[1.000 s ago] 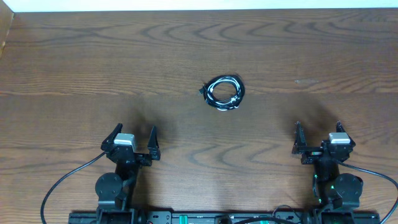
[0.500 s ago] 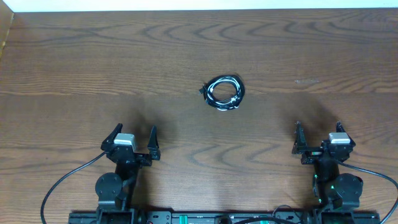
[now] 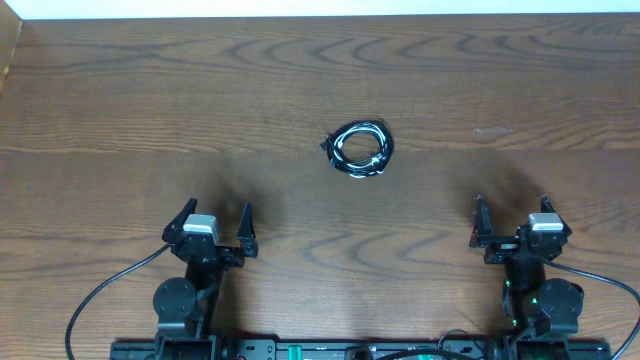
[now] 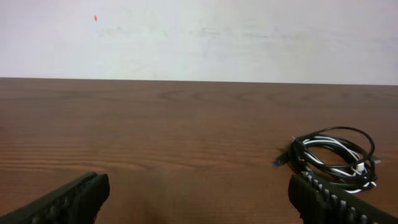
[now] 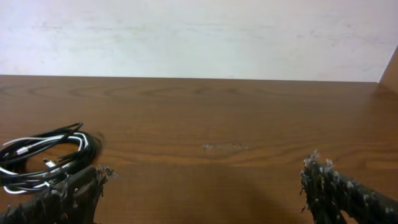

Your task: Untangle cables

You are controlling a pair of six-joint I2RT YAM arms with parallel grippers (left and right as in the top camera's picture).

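Observation:
The cables (image 3: 360,148) lie coiled in one small bundle of black and white cords near the table's middle. The left wrist view has the cables (image 4: 333,158) at the right, beyond the right finger; the right wrist view has the cables (image 5: 43,160) at the left. My left gripper (image 3: 213,224) rests near the front edge on the left, open and empty. At the front right sits my right gripper (image 3: 511,218), also open with nothing between its fingers. Both are well short of the bundle.
The brown wooden table (image 3: 150,100) runs back to a pale wall (image 4: 199,37). The arms' own black wires (image 3: 100,295) trail along the front edge by the bases.

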